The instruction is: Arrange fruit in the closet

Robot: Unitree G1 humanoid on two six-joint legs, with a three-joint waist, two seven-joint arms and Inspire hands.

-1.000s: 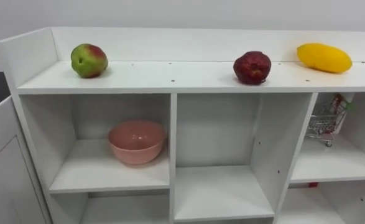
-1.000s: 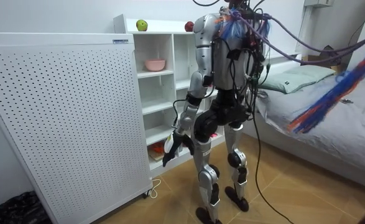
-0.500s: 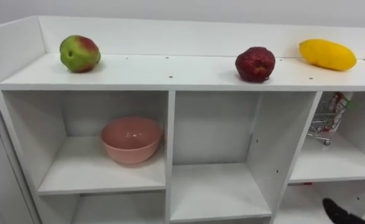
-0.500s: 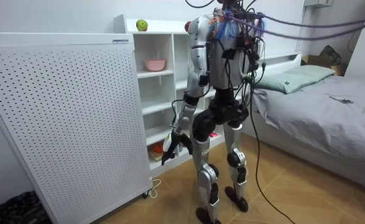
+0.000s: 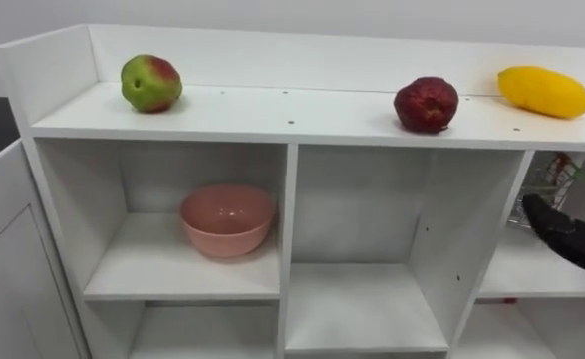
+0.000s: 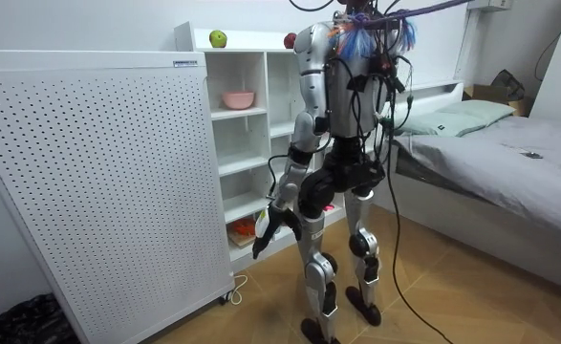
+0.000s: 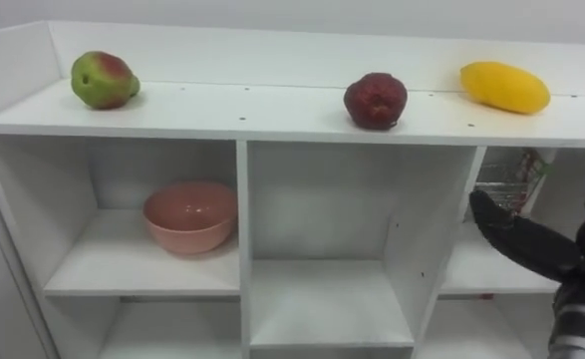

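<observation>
On the white closet's top shelf (image 5: 272,112) lie three fruits: a green-and-red one (image 5: 151,83) at the left, a dark red one (image 5: 427,104) right of the middle, and a yellow mango (image 5: 544,91) at the far right. My right hand (image 7: 531,247) is raised in front of the right-hand compartment, below the mango, open with straight fingers and holding nothing. In the room view I stand facing the closet. There my left hand (image 6: 266,232) hangs by my thigh, fingers relaxed and empty.
A pink bowl (image 5: 227,219) sits in the upper left compartment. A small wire shopping cart (image 7: 506,184) stands in the right compartment behind my hand. A white door panel (image 5: 3,259) is at the left edge. A perforated white board (image 6: 98,182) and a bed (image 6: 509,162) flank me.
My right hand has come up from the lower right corner to the height of the right compartment. The head camera has shifted a little; the fruits have not moved.
</observation>
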